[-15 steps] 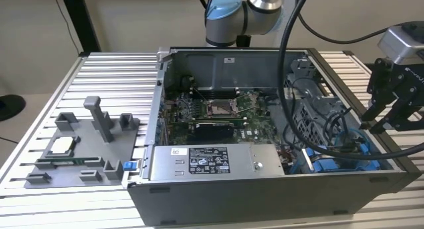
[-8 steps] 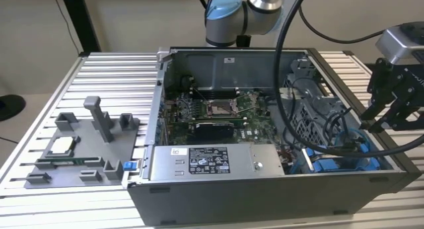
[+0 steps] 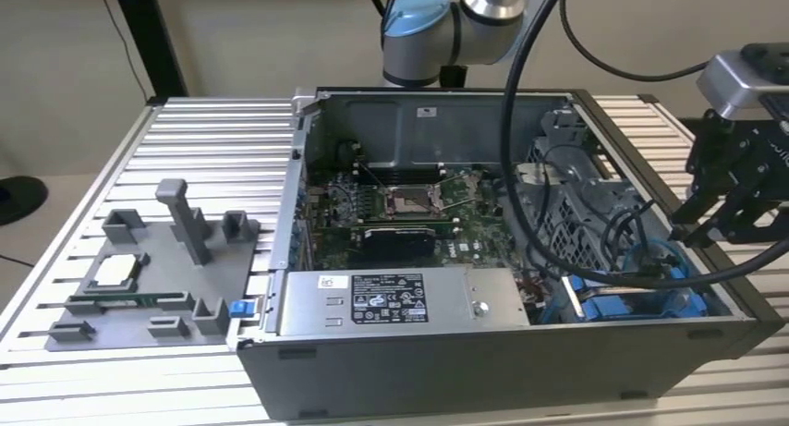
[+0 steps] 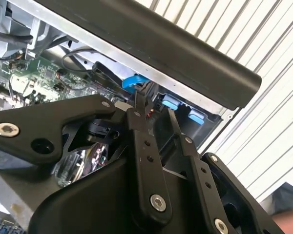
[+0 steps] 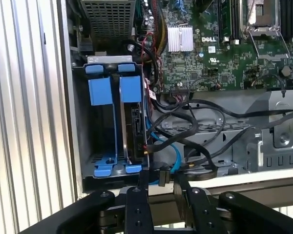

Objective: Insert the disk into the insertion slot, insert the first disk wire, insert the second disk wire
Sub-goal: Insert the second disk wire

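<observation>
**Exterior view.** The open computer case lies on a slotted aluminium table. The insertion slot, identified by its blue rails, occupies the 4 o'clock corner of the case. It is next to the power-supply box at 6 o'clock. The gripper hangs at 3 o'clock, at the case rim near the slot. A grey fixture rests on the table at 8 o'clock.

**First wrist view.** This view adds the interior of the slot.
- The disk stands on edge in the compartment nearer the motherboard, with a blue carrier tab at its end.
- The visible edge of the disk runs parallel to the case side wall and to the blue rails. One end points toward the perforated metal cage and the other toward the gripper. Whether this edge is the true long axis cannot be confirmed.
- The fingers stand fully open, with a wide gap between them. A small black wire connector is visible through that gap and is not clamped.
- A blue cable and several black cables lie just beside the disk on its motherboard side.

**Second wrist view.** This view adds the finger linkage seen from behind. The gripper carries nothing at its tips. The blue tabs of the slot are just beyond the tips, under the dark case rim.
</observation>
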`<state>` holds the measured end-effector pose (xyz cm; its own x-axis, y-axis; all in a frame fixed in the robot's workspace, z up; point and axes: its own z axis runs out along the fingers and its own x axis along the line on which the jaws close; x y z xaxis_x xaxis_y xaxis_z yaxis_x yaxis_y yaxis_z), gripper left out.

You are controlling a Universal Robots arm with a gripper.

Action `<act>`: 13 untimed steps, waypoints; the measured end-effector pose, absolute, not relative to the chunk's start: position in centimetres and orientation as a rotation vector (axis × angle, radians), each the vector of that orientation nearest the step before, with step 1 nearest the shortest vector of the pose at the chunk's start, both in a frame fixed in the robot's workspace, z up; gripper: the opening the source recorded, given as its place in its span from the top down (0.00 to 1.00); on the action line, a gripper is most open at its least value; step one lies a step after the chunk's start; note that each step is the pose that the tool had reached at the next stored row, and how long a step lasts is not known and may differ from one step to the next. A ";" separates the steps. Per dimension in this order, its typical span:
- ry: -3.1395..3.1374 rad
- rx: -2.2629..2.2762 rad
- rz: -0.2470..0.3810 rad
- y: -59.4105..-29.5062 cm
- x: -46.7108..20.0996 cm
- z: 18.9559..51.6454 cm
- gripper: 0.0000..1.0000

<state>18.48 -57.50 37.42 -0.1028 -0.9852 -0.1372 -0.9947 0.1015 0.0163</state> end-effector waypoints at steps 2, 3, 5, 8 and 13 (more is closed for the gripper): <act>2.273 -2.024 0.163 -57.5 18.5 37.4 0.00; 2.278 -2.017 0.165 -57.6 18.5 37.3 0.00; 2.288 -2.006 0.169 -57.6 18.5 37.3 0.00; 2.303 -1.991 0.178 -57.7 18.5 37.1 0.00; 2.325 -1.965 0.187 -57.7 18.5 37.0 0.00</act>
<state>18.49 -57.72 36.97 -0.1675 -0.9746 -0.1490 -0.9858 0.1642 0.0344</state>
